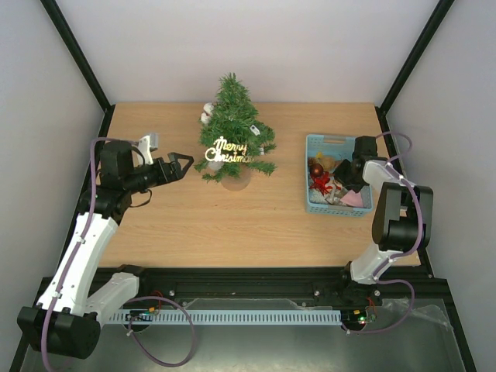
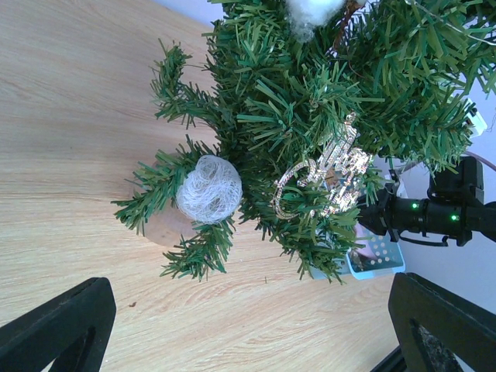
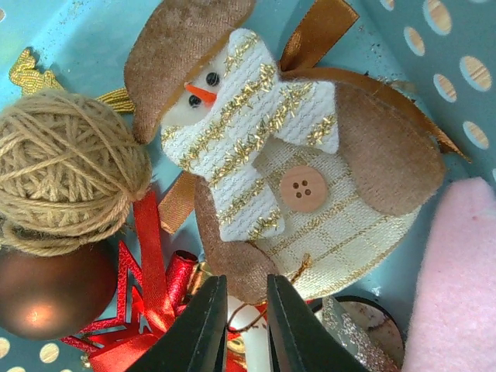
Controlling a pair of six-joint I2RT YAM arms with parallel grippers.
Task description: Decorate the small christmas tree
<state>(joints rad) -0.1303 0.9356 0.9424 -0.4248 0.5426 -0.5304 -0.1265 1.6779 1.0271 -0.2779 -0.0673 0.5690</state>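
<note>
Table (image 1: 232, 225): bare wood lies between the small christmas tree (image 1: 232, 128) and the near edge; the tree stands upright near the far edge.
Basket (image 1: 314, 203): light blue, right of the tree, well apart.
Left gripper (image 1: 184, 162): just left of the tree, jaws wide, holding nothing.
Right gripper (image 3: 246, 293): in the basket, jaws nearly closed; grip unclear.
Sign (image 1: 227, 149): gold "Merry Christmas" on the tree's front.
Contents: snowman (image 3: 271, 155), twine ball (image 3: 66, 182), brown bauble (image 3: 46, 291).

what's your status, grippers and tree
Left gripper open, beside small christmas tree. Right gripper in blue basket at snowman, fingers nearly together, grip unclear. Tree upright, gold sign on. Nothing between basket and tree.
</note>
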